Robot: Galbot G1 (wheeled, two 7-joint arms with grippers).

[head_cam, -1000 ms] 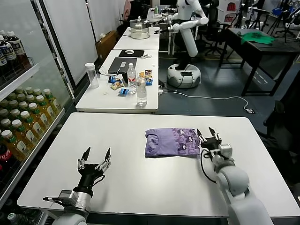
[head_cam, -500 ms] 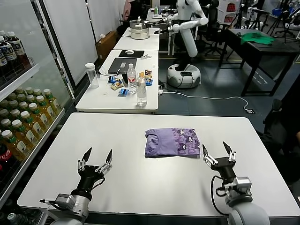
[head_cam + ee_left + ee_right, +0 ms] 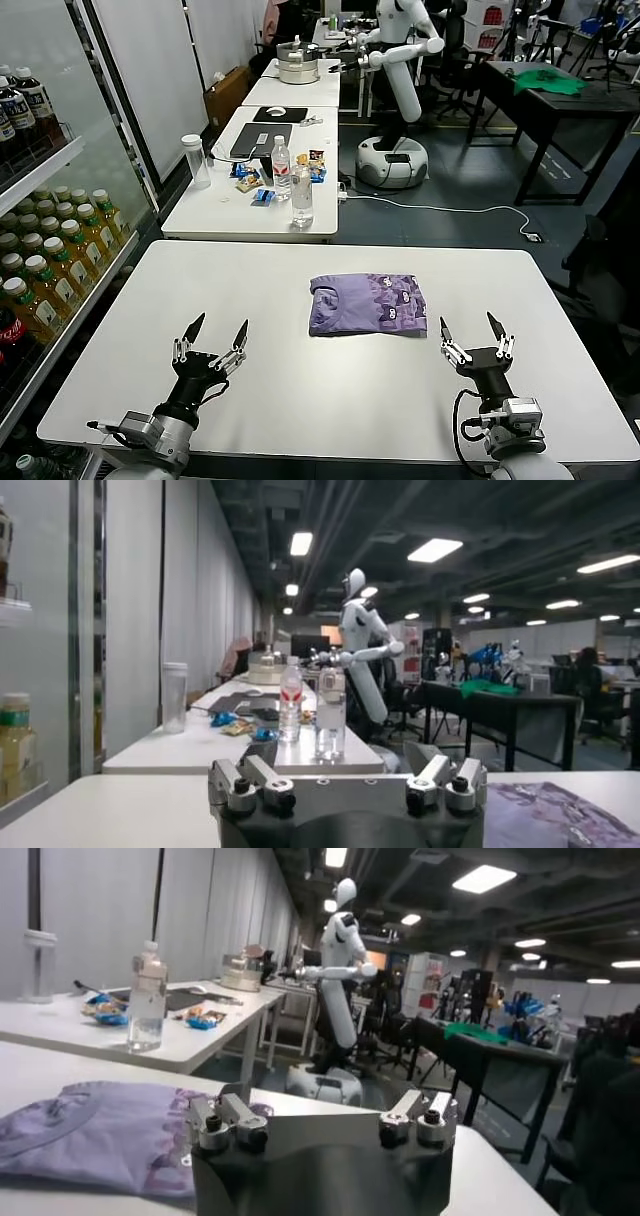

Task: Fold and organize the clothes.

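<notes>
The lavender T-shirt point(image 3: 367, 304) lies folded into a flat rectangle near the middle of the white table point(image 3: 280, 390), its dark printed marks on the right part. It also shows in the right wrist view point(image 3: 95, 1133) and at the edge of the left wrist view point(image 3: 560, 815). My left gripper point(image 3: 210, 338) is open and empty near the front left of the table. My right gripper point(image 3: 478, 333) is open and empty near the front right, a little right of and nearer than the shirt, not touching it.
A second white table point(image 3: 250, 205) behind holds water bottles point(image 3: 302, 195), a cup, snacks and a laptop. A drinks fridge point(image 3: 40, 250) stands at the left. A white robot point(image 3: 400, 60) and a dark table with a green cloth point(image 3: 548, 82) are farther back.
My right gripper has drawn back from the shirt's right edge toward the table's front right and now points forward and open. The left gripper has shifted slightly. The shirt has not moved.
</notes>
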